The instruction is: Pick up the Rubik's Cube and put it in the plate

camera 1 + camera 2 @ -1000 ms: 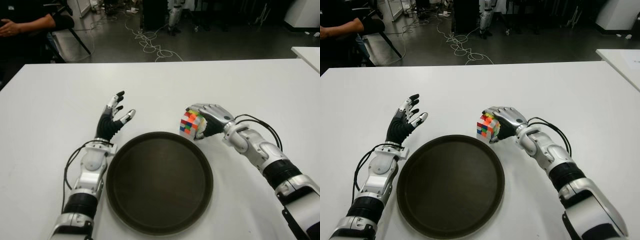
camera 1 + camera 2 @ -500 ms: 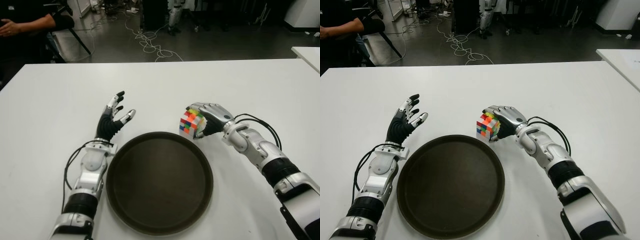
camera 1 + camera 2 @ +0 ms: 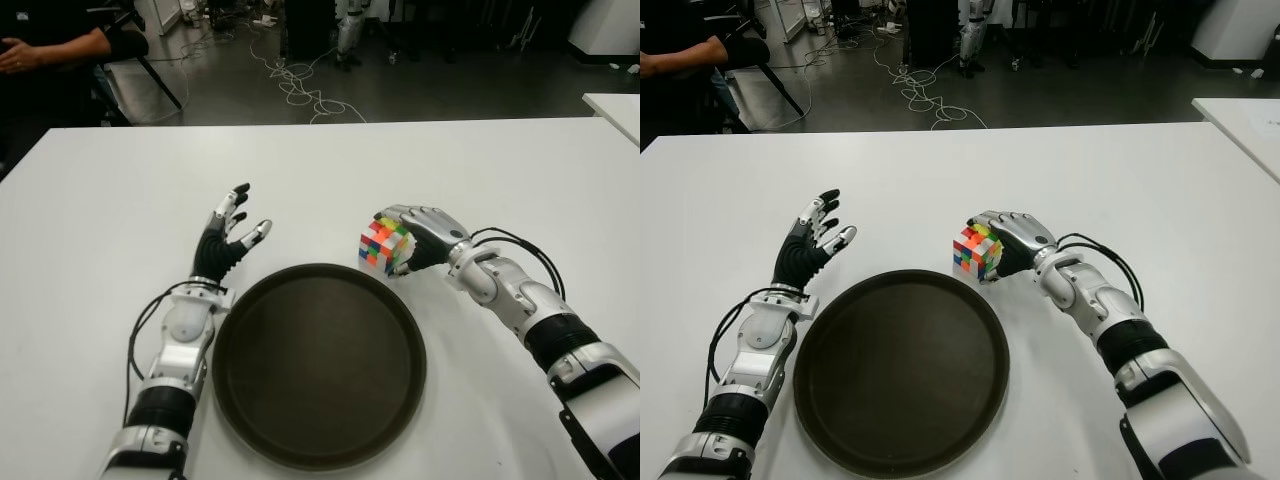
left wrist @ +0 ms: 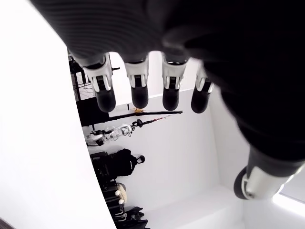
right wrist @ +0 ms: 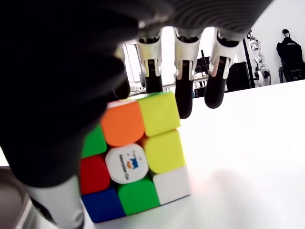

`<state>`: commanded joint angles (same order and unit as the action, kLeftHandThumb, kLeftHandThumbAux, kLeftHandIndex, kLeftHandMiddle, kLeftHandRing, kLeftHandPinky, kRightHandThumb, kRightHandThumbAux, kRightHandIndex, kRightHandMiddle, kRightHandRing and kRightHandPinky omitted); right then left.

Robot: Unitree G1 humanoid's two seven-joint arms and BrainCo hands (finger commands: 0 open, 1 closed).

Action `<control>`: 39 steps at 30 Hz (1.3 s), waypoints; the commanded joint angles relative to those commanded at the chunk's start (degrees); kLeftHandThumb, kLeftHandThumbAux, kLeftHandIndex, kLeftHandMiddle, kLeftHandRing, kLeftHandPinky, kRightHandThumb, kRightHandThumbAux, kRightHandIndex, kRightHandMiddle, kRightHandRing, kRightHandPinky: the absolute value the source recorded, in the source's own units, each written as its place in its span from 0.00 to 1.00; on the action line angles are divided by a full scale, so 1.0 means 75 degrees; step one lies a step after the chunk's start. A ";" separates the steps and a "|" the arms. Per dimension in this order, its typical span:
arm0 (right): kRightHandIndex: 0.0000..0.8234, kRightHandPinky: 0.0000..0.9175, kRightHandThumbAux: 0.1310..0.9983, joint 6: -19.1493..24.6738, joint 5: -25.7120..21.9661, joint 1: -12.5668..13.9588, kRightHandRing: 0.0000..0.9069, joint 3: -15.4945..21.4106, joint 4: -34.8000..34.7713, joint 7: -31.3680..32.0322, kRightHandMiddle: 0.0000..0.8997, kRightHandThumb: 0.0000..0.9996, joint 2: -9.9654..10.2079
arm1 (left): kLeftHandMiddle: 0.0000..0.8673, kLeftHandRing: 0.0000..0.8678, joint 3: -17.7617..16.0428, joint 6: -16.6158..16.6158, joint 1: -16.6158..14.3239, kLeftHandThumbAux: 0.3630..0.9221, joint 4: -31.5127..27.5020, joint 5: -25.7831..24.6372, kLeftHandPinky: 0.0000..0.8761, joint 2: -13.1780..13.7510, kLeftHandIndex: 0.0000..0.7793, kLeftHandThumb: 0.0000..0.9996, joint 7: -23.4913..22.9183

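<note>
White table (image 3: 520, 170) holds a dark round plate (image 3: 318, 365); just beyond its rim, the right hand (image 3: 425, 235) clutches the Rubik's Cube (image 3: 381, 245). Beside the plate's left, the left hand (image 3: 226, 236) stays splayed, empty.

Head pair looks down at one table (image 3: 100, 200) — wrist views close.

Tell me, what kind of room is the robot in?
Probably a robotics lab or workshop. Loose cables lie across the dark floor behind the white table, another robot's legs stand at the back, and a seated person shows at the edge.
</note>
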<state>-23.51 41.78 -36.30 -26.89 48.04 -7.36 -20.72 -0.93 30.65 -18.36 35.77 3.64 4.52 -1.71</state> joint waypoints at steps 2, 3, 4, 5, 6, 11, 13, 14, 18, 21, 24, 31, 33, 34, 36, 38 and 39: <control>0.25 0.28 0.78 -0.0020 -0.0012 -0.0003 0.26 0.0006 0.0011 -0.0010 0.23 0.00 0.0003 | 0.11 0.05 -0.0007 0.0007 -0.0003 0.50 0.0013 -0.0011 0.01 -0.0011 0.07 0.00 0.0005; 0.25 0.28 0.78 -0.0028 -0.0016 -0.0005 0.26 0.0007 0.0018 -0.0011 0.23 0.00 0.0004 | 0.10 0.04 -0.0007 0.0009 -0.0005 0.51 0.0021 -0.0008 0.00 -0.0012 0.07 0.00 0.0012; 0.25 0.28 0.77 -0.0033 -0.0020 -0.0008 0.26 0.0007 0.0023 -0.0012 0.24 0.00 0.0005 | 0.11 0.04 -0.0007 0.0012 -0.0007 0.51 0.0027 -0.0005 0.01 -0.0013 0.07 0.00 0.0016; 0.25 0.28 0.77 -0.0038 -0.0024 -0.0012 0.26 0.0007 0.0042 -0.0018 0.24 0.00 0.0014 | 0.11 0.05 -0.0008 0.0017 -0.0010 0.51 0.0035 -0.0008 0.01 -0.0014 0.07 0.00 0.0017; 0.26 0.29 0.77 -0.0043 -0.0027 -0.0015 0.27 0.0007 0.0056 -0.0023 0.24 0.00 0.0020 | 0.10 0.04 -0.0009 0.0020 -0.0012 0.50 0.0041 -0.0010 0.00 -0.0015 0.07 0.00 0.0017; 0.26 0.30 0.76 -0.0040 -0.0052 -0.0007 0.27 0.0016 0.0081 -0.0019 0.25 0.00 0.0038 | 0.10 0.03 -0.0013 0.0021 -0.0012 0.49 0.0051 -0.0017 0.00 -0.0027 0.07 0.00 0.0035; 0.25 0.29 0.76 -0.0034 -0.0053 0.0002 0.27 0.0014 0.0073 -0.0015 0.24 0.00 0.0045 | 0.09 0.03 -0.0011 0.0009 -0.0012 0.49 0.0047 -0.0011 0.00 -0.0027 0.07 0.00 0.0044; 0.25 0.29 0.76 -0.0032 -0.0054 0.0006 0.26 0.0013 0.0068 -0.0013 0.24 0.00 0.0047 | 0.10 0.04 -0.0009 0.0005 -0.0012 0.49 0.0047 -0.0008 0.00 -0.0026 0.07 0.00 0.0049; 0.25 0.27 0.76 -0.0050 -0.0071 0.0015 0.26 0.0014 0.0056 -0.0007 0.24 0.00 0.0052 | 0.11 0.04 0.0016 -0.0009 -0.0016 0.45 0.0042 0.0014 0.00 0.0002 0.07 0.00 0.0037; 0.26 0.27 0.77 -0.0069 -0.0076 0.0021 0.26 0.0010 0.0053 -0.0001 0.24 0.00 0.0049 | 0.11 0.04 0.0029 0.0015 -0.0014 0.43 0.0035 0.0020 0.00 0.0014 0.07 0.00 0.0016; 0.26 0.28 0.77 -0.0071 -0.0075 0.0026 0.26 0.0002 0.0047 0.0004 0.24 0.00 0.0047 | 0.11 0.04 0.0031 0.0033 -0.0011 0.43 0.0033 0.0020 0.00 0.0016 0.07 0.00 0.0009; 0.25 0.27 0.78 -0.0064 -0.0096 0.0018 0.26 -0.0013 0.0093 0.0049 0.24 0.00 0.0070 | 0.12 0.05 0.0008 0.0043 -0.0014 0.44 0.0060 -0.0023 0.00 -0.0011 0.08 0.00 0.0019; 0.25 0.26 0.78 -0.0072 -0.0109 0.0014 0.25 -0.0011 0.0097 0.0067 0.23 0.00 0.0076 | 0.11 0.05 0.0001 0.0048 -0.0014 0.46 0.0049 -0.0032 0.00 -0.0028 0.07 0.00 0.0034; 0.25 0.26 0.77 -0.0074 -0.0112 0.0012 0.25 -0.0011 0.0098 0.0071 0.23 0.00 0.0078 | 0.11 0.05 0.0000 0.0049 -0.0015 0.47 0.0045 -0.0035 0.00 -0.0032 0.07 0.00 0.0038; 0.24 0.26 0.77 -0.0086 -0.0110 0.0011 0.25 -0.0017 0.0105 0.0057 0.22 0.00 0.0082 | 0.11 0.04 -0.0002 0.0037 -0.0012 0.48 0.0035 -0.0047 0.00 -0.0037 0.07 0.00 0.0030; 0.25 0.26 0.77 -0.0107 -0.0109 0.0012 0.25 -0.0024 0.0117 0.0032 0.23 0.00 0.0090 | 0.10 0.04 -0.0002 0.0013 -0.0009 0.48 0.0023 -0.0057 0.00 -0.0042 0.07 0.00 0.0022; 0.25 0.27 0.77 -0.0115 -0.0110 0.0013 0.25 -0.0026 0.0122 0.0023 0.23 0.00 0.0093 | 0.10 0.04 0.0000 0.0004 -0.0007 0.48 0.0019 -0.0057 0.00 -0.0043 0.07 0.00 0.0020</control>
<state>-24.37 40.96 -36.20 -27.09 48.95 -7.19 -20.02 -0.93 30.68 -18.41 35.92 3.21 4.20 -1.55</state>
